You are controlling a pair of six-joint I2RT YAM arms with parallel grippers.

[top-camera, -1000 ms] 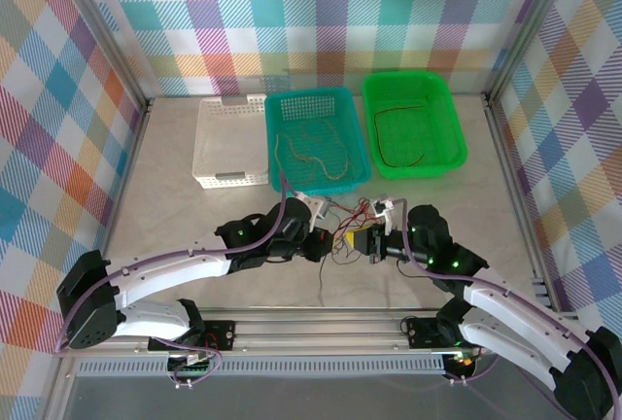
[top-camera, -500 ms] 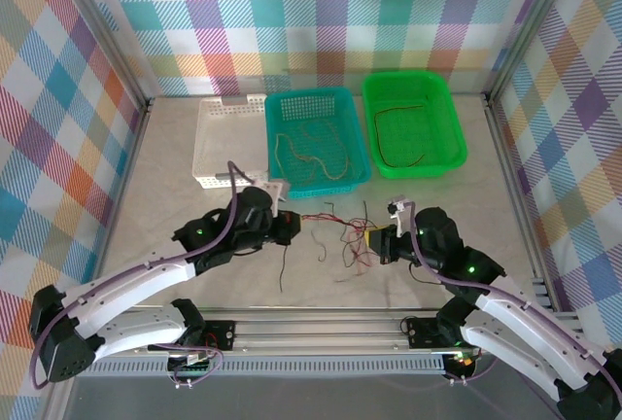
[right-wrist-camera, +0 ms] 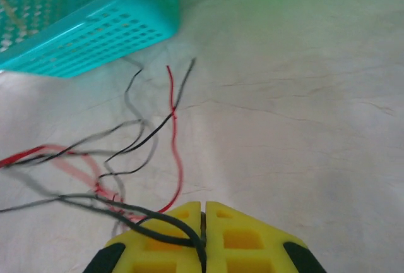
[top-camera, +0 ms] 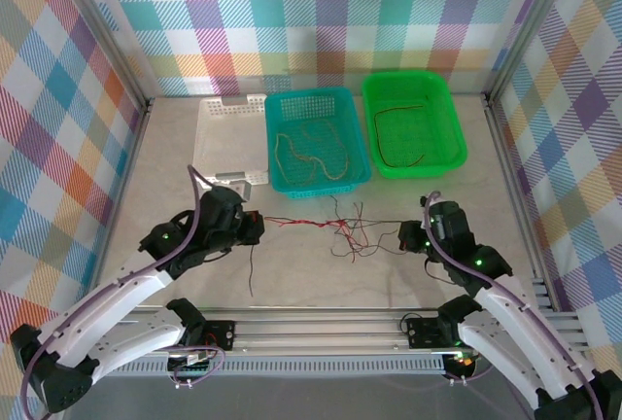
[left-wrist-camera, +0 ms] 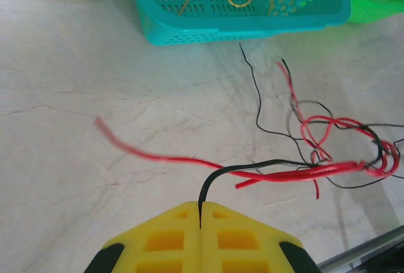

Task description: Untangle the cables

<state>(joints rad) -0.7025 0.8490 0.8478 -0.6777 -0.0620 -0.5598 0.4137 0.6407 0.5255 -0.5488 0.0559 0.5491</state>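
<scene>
Red, black cables [top-camera: 345,235], long axis L-R

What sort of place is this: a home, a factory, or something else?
Probably a robot test cell in a lab. Plaid walls enclose a small table, the left arm and right arm are bolted to an aluminium rail, and a teal basket and a green basket stand behind the cables.

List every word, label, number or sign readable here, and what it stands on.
None can be read.
No print shows on the white basket, teal basket, green basket, cables, left gripper or right gripper.
A grey patch on the white basket's near wall may be a label: too small to read.
</scene>
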